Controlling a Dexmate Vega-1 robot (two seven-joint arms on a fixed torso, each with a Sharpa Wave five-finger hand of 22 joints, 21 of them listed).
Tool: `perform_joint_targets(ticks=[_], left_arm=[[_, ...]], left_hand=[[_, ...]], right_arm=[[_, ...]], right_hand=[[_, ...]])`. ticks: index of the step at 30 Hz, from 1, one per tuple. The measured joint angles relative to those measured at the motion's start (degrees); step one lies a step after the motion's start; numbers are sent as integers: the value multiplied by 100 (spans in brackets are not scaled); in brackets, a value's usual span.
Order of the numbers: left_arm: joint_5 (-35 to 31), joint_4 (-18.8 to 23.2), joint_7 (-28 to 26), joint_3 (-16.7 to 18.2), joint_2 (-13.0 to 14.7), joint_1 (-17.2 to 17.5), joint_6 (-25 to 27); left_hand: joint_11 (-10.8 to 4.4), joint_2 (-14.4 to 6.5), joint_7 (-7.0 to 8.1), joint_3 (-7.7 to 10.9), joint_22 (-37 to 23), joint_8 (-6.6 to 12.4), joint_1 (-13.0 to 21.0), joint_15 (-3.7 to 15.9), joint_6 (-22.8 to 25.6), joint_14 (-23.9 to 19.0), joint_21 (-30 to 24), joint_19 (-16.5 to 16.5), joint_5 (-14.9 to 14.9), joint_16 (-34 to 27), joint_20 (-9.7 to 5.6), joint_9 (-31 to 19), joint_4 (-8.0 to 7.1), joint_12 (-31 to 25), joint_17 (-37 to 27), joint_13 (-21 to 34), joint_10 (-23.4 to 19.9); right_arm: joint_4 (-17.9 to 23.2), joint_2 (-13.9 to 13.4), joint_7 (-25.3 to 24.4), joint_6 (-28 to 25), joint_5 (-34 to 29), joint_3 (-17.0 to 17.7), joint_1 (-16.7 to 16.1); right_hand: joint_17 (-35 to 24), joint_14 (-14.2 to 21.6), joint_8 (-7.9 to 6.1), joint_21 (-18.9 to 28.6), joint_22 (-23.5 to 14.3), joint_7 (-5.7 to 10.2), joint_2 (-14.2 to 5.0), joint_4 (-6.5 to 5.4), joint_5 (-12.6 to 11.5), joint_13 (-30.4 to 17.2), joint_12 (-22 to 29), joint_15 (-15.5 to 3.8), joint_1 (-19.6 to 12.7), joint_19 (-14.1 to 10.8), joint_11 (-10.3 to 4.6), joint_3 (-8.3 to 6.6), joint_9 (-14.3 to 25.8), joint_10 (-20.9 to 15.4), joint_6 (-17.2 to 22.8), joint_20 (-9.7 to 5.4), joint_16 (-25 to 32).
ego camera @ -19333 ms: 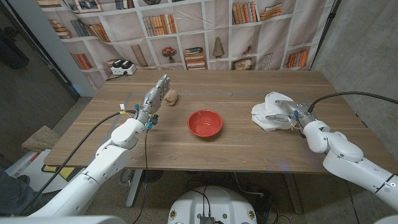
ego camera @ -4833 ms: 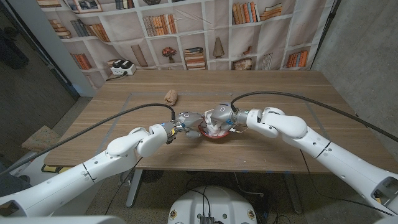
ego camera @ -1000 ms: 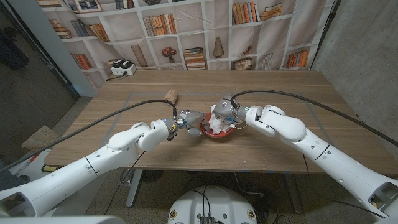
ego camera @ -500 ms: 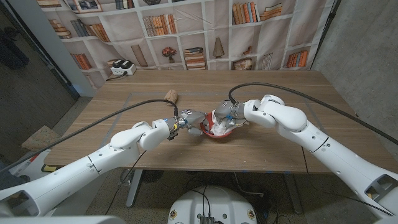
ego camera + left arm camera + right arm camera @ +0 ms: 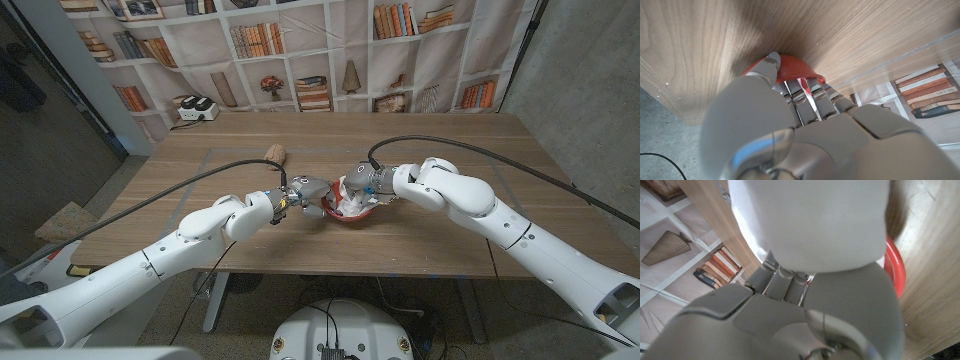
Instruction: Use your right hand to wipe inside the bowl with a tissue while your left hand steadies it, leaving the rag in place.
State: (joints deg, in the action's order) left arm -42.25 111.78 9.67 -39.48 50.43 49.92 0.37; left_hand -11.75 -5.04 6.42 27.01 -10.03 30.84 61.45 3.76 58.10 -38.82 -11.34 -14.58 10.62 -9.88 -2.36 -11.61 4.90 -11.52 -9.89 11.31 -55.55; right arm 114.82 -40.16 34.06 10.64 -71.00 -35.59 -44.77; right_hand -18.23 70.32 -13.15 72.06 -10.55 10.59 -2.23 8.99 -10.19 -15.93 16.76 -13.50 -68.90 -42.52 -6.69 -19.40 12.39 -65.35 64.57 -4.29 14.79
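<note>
— What's moved in the last second?
— Little: your right hand (image 5: 360, 187) still presses the tissue (image 5: 349, 199) into the bowl (image 5: 350, 212), frame centre.
— And the left hand (image 5: 305, 191)?
— Fingers stay clamped on the rim; wiping continues.

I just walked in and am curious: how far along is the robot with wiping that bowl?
Done: the white tissue is in the red round bowl. In hand: the left hand grips the bowl's rim while the right hand presses the tissue inside. Left: finishing the wiping and releasing the tissue there.
</note>
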Motion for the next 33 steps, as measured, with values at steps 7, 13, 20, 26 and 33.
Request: perform_joint_targets(ticks=[7,13,20,26,33], left_arm=[[-7,74,18,16,34,47,48],[-11,112,26,32,56,74,64],[-14,142,27,48,87,103,68],[-15,149,35,58,105,110,73],[-15,138,27,63,127,116,31]], left_hand=[[0,0,-1,48,0,0,0,-6,-1,-6,0,0,0,-1,0,0,-1,0,0,0,0],[0,0,-9,55,0,0,0,-6,-9,-6,0,0,0,-1,0,0,-9,0,0,0,0],[0,0,-9,94,1,0,-1,-29,-9,16,1,0,0,-1,0,0,0,0,0,0,1],[0,32,-10,95,2,0,-32,-29,-10,17,1,0,0,0,0,0,-1,0,0,0,0],[0,32,-11,110,5,0,-32,-29,-11,19,5,-1,-1,1,0,0,-15,0,-1,0,1]], right_arm=[[-245,-26,-901,109,-392,-24,-58],[-384,-21,-1434,214,-553,-20,-58],[-457,-9,-1720,318,-657,-17,-44],[-638,89,-1595,338,-658,-3,46],[-644,127,-1109,349,-404,48,98]], right_hand=[[0,0,12,28,0,10,1,-14,-23,43,-43,0,1,21,-23,-15,1,-23,10,-21,0],[-52,1,18,185,-53,10,0,-14,-24,51,-67,-1,-2,53,-43,-15,1,-19,10,7,0],[-115,99,33,380,-80,10,1,-14,-23,51,-80,3,-5,123,-73,-15,0,-31,11,-1,48],[-154,158,34,462,-80,31,0,-14,-23,37,-90,6,-6,146,-64,-14,-1,-55,-9,22,69],[-177,159,35,494,-46,31,1,-14,-22,-1,-36,5,-7,185,-27,-13,-3,-93,-7,21,72]])
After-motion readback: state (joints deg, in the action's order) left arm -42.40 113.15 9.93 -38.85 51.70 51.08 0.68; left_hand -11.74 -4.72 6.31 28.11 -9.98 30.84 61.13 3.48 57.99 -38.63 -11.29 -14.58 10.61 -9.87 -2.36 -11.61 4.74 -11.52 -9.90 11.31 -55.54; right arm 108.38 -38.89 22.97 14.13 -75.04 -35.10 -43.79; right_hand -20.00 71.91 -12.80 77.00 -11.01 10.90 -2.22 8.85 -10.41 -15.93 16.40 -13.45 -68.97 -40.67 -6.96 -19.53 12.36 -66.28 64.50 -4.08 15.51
